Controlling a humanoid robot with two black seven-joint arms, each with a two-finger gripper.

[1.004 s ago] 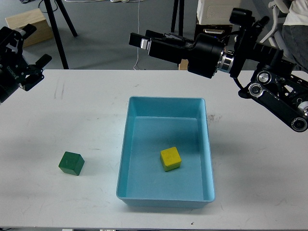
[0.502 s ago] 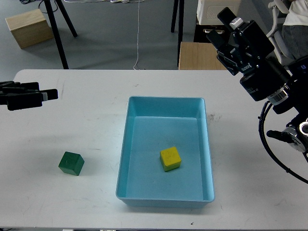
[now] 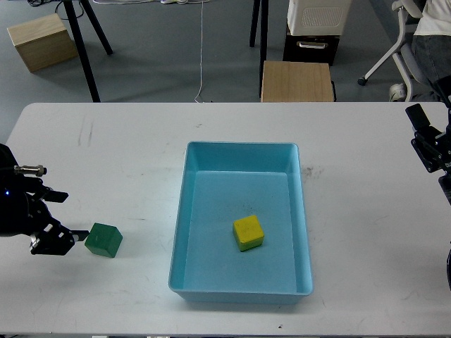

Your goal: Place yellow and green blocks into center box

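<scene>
Left gripper [image 3: 67, 236] sits low at the table's 9 o'clock edge, dark and open, its fingers spread apart; its tip is just beside the green block [image 3: 104, 239], contact unclear. Green block rests on the white table [image 3: 127, 162] at about 8 o'clock, outside the blue box [image 3: 304, 232]. Yellow block [image 3: 249, 232] lies on the box floor, slightly tilted, apart from the walls. Box sits center. Right gripper [image 3: 426, 141] pokes in at 3 o'clock, mostly cut off, state can't be told. Past the table at 12 o'clock: wooden stool [image 3: 297, 81], cardboard box [image 3: 41, 40] at 11.
</scene>
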